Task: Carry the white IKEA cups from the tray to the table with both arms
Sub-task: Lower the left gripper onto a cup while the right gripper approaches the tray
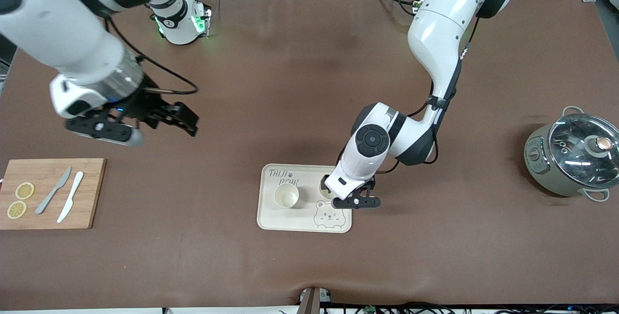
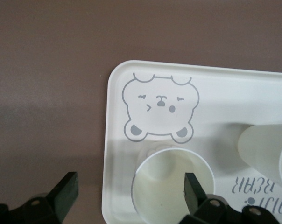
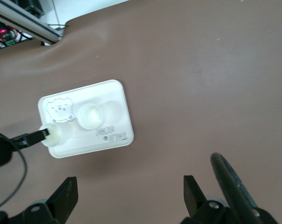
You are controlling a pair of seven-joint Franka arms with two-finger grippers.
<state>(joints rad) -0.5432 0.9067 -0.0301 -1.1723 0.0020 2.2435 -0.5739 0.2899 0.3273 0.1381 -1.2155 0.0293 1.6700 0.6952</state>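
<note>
Two white IKEA cups stand upright on the cream bear-printed tray (image 1: 271, 217). One cup (image 1: 286, 195) stands free toward the right arm's end of the tray. The other cup (image 1: 325, 191) is partly hidden under my left gripper (image 1: 356, 201). In the left wrist view the left gripper (image 2: 129, 186) is open: one finger (image 2: 193, 192) is over this cup's (image 2: 166, 186) mouth, the other over the table beside the tray (image 2: 117, 116). The free cup (image 2: 262, 147) shows at the edge. My right gripper (image 1: 186, 120) is open and empty, up over bare table (image 3: 130, 191).
A wooden cutting board (image 1: 92, 193) with two lemon slices and two knives lies at the right arm's end. A grey pot with a glass lid (image 1: 573, 159) stands at the left arm's end. The right wrist view shows the tray (image 3: 120, 135) and both cups.
</note>
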